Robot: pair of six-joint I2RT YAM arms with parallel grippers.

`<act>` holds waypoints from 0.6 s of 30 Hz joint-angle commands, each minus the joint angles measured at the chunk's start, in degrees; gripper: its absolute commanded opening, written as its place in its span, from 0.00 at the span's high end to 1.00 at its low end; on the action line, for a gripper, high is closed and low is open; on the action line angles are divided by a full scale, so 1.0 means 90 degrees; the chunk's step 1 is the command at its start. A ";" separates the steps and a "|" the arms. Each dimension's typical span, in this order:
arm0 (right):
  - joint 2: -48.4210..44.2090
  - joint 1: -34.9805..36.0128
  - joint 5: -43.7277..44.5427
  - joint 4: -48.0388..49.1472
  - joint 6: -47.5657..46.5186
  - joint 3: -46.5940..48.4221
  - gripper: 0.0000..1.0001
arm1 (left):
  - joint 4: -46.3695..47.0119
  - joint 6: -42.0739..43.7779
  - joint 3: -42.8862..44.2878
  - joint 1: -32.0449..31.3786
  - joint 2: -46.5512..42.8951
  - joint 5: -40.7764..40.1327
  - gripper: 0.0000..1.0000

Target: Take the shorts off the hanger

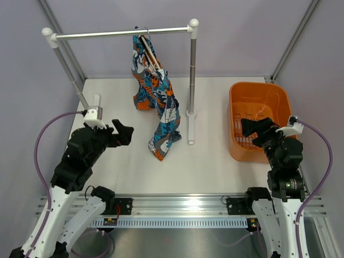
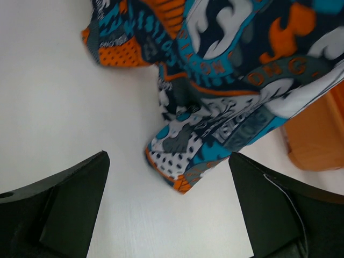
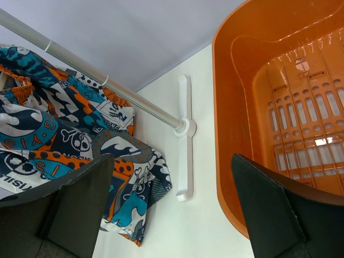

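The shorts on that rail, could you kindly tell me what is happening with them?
The shorts hang on the hanger, hooked over the rail. Nothing holds them yet: the left gripper is open, facing their lower end, and the right gripper is open over the orange basket.

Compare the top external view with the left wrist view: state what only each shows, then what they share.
Only the top external view: the thin cream triangular hanger hooked on the silver metal rail, and the open right gripper. Only the left wrist view: the lettering printed on the soft blue, teal, orange and white patterned shorts, close up. Both: those shorts with their lower end on the white table, the open left gripper, and probably the orange plastic basket, of which the wrist view catches just an edge.
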 commanded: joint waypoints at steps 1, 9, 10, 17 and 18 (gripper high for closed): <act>-0.0025 -0.0016 0.0027 -0.0093 -0.0137 0.0273 0.01 | 0.1108 -0.0246 0.1144 -0.0048 0.0838 0.0758 0.01; -0.0143 -0.0016 -0.0158 0.0044 0.0020 0.0214 0.01 | 0.1451 -0.0217 0.3516 -0.0546 0.2996 -0.0246 0.07; -0.0104 -0.0016 -0.0197 0.0024 0.0020 0.0272 0.01 | 0.1373 -0.0217 0.4099 -0.0595 0.3462 -0.0460 0.08; 0.0072 -0.0016 -0.0471 -0.0151 0.0020 0.0429 0.01 | 0.1393 0.0153 0.5987 -0.1326 0.5317 -0.1915 0.08; 0.0062 -0.0016 -0.0490 -0.0161 0.0020 0.0439 0.01 | 0.1344 0.0280 0.6502 -0.1366 0.5545 -0.2130 0.08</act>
